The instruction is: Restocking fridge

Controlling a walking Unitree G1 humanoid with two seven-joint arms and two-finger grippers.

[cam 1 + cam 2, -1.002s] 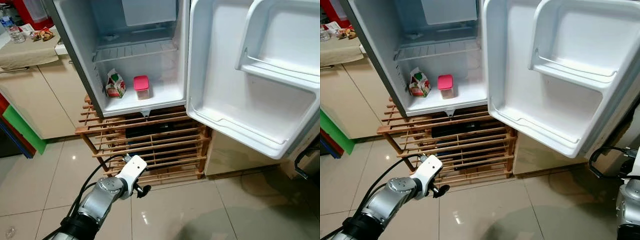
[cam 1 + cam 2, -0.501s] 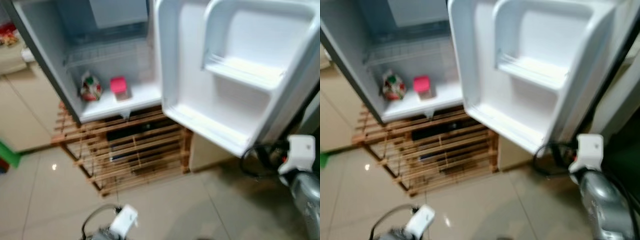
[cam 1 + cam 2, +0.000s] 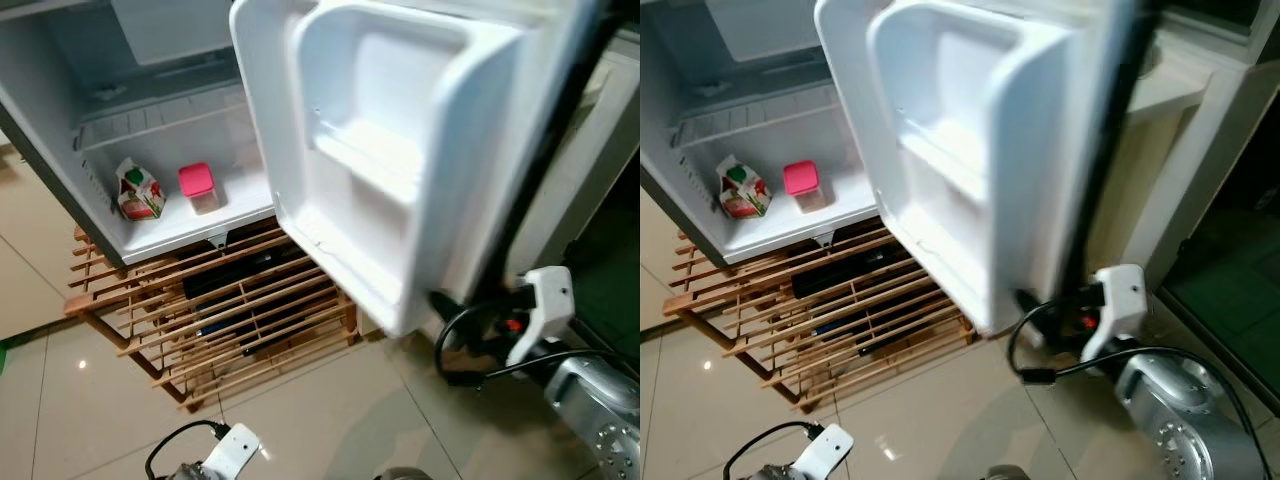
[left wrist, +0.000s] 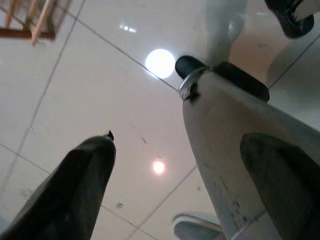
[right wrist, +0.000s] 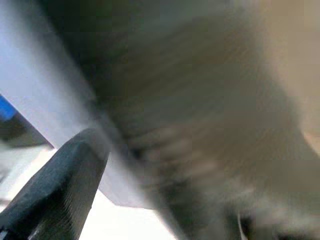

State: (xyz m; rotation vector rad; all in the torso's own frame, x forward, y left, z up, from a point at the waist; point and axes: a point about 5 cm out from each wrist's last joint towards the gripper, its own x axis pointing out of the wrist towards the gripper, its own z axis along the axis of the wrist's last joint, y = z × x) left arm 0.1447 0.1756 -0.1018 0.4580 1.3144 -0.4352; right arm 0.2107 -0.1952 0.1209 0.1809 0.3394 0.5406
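Fridge door (image 3: 400, 170) stands open; milk carton (image 3: 138, 190) and pink-lidded jar (image 3: 198, 187) sit on bottom shelf, far left. Right gripper (image 3: 1040, 335) reaches under door's lower corner — finger state cannot tell. Left gripper (image 4: 150, 150) spread, empty, low over floor tiles. Likely door step: push slowly, keep cable clear of edge.

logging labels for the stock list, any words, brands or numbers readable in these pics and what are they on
None can be read.
carton on the fridge floor: red and green printing, too small and blurred to make out any words.
pink-lidded container beside it: no label visible.
fridge door inner side: plain white, no text visible.
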